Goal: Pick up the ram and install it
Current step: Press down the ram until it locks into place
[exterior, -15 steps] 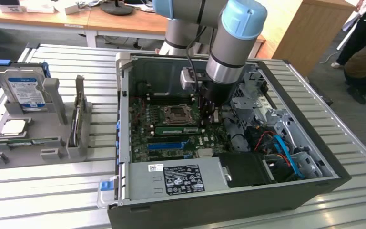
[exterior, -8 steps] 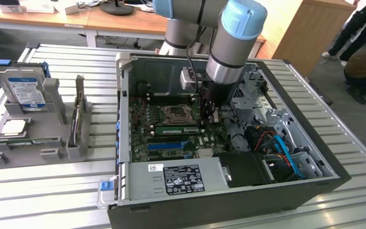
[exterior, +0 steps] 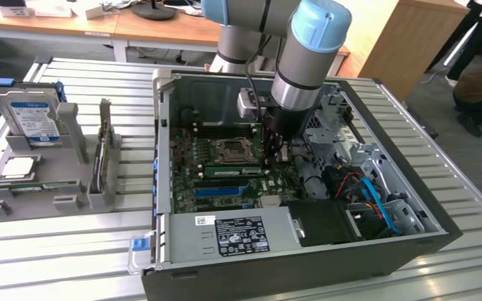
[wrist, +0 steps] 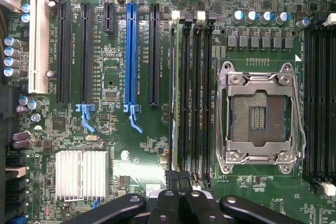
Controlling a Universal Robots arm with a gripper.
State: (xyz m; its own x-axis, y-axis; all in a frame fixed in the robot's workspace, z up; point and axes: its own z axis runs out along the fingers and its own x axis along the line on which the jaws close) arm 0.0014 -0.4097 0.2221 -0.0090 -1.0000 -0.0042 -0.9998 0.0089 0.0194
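1. In the wrist view the gripper [wrist: 178, 203] sits nearest the camera, its dark fingers [wrist: 167, 205] pressed together with nothing seen between them.
2. Just beyond the fingertips runs a bank of long memory slots [wrist: 197, 98], and the ram [wrist: 177, 98] stands edge-on in the slot on the side towards the expansion slots, a thin green strip seated along its length.
3. Beside that bank lies the open CPU socket [wrist: 258, 116] in its metal frame; on the ram's other side stand the blue slot [wrist: 130, 59] and several black expansion slots [wrist: 86, 51].
4. A finned silver heatsink [wrist: 82, 175] sits on the motherboard [wrist: 115, 145] close to the gripper.
5. In the exterior view the arm [exterior: 304, 56] reaches down into the open computer case [exterior: 291, 269], the gripper [exterior: 273, 150] low over the board next to the CPU socket [exterior: 231, 149].
6. The power supply [exterior: 233, 235] with its label fills the case's near end.
7. On the exterior view's left, a grey parts holder [exterior: 48, 188] rests on the slatted table [exterior: 57, 263], carrying a hard drive [exterior: 30, 119] and an upright card [exterior: 103, 150].
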